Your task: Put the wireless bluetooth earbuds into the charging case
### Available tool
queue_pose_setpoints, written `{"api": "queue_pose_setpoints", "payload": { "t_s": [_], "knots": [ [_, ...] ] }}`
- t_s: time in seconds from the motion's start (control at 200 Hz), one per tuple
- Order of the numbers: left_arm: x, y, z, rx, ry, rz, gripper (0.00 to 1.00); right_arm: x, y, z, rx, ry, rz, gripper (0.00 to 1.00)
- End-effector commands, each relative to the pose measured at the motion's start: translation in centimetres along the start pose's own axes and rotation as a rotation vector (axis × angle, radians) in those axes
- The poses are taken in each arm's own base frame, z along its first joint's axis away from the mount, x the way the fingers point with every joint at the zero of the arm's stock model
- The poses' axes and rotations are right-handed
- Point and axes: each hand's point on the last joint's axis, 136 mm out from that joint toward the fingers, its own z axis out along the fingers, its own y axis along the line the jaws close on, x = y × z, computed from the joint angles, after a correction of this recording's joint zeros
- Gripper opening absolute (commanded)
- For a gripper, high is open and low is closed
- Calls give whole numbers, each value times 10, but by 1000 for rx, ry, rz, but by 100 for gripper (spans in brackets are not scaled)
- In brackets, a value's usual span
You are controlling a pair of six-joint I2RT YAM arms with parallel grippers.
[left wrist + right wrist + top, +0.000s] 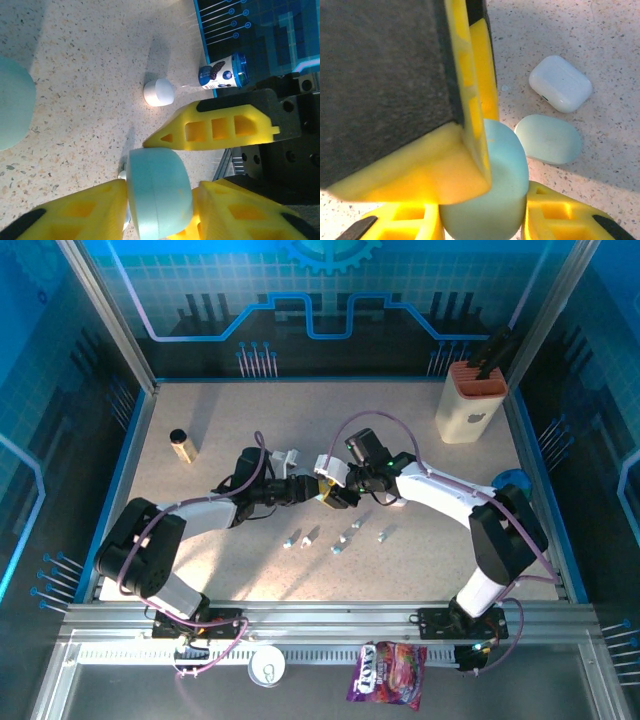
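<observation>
Where left claw (160,210) meets right claw (482,222), both clamp the teal case (492,165).

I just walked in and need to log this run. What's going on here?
Both arms meet at the middle of the table on one teal charging case. The left gripper and the right gripper each have their yellow fingers closed on it. The earbuds lie in a loose row on the table in front of the arms. A second teal case and a white case lie close by.
</observation>
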Motion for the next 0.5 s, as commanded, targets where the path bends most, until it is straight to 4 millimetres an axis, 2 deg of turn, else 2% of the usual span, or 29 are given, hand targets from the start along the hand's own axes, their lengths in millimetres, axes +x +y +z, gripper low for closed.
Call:
{"api": "queue_pose_setpoints", "payload": {
  "t_s": [0.0,0.115,0.205,0.25,0.37,0.495],
  "knots": [
    [3,-9,3,37,33,19,36,-8,-11,-11,53,-38,6,29],
    [3,-13,2,46,28,44,26,-11,-13,-14,66,-53,9,30],
    [-1,-18,1,61,8,99,22,-16,-13,-19,78,-77,12,34],
    [-3,-21,0,69,-6,131,22,-17,-13,-22,84,-86,14,40],
    [-10,-35,-6,120,-76,279,20,-26,-7,-40,97,-137,22,66],
    [-22,-50,-11,175,-180,461,18,-38,10,-64,68,-238,45,76]
  ]
}}
